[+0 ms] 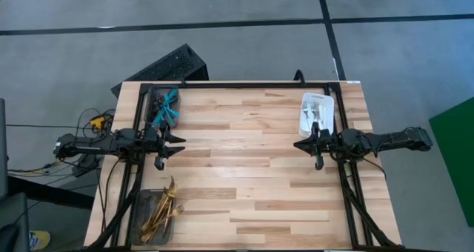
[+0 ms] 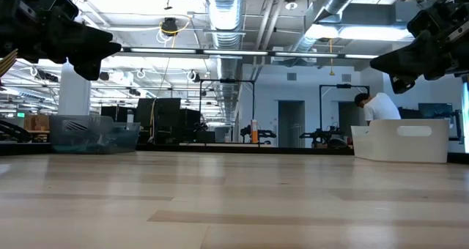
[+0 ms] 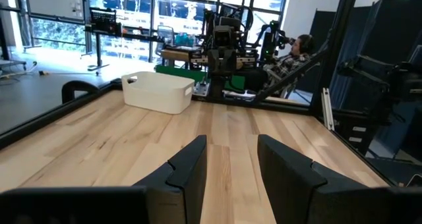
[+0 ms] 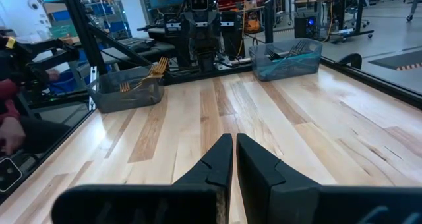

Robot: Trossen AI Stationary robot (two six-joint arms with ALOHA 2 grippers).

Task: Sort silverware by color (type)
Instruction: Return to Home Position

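Gold forks (image 1: 161, 207) are poking out of the near left bin (image 1: 144, 196); a low arm could be knocking them out. The left gripper (image 1: 180, 144) is hanging open, the right gripper (image 1: 298, 143) closed, both empty. Blue forks (image 1: 168, 108) are sitting far left, silver forks (image 1: 317, 113) far right.

Smooth pale plank-wood desk (image 1: 252, 156); shiny gold metal forks (image 1: 160, 210); matt white plastic tray (image 3: 158, 96); translucent grey plastic bin (image 4: 125, 97).

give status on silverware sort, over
left gripper open at left side, right gripper shut at right side, both empty. blue-handled forks in grey bin, gold forks in second grey bin, silver pieces in white tray. nothing in the way.
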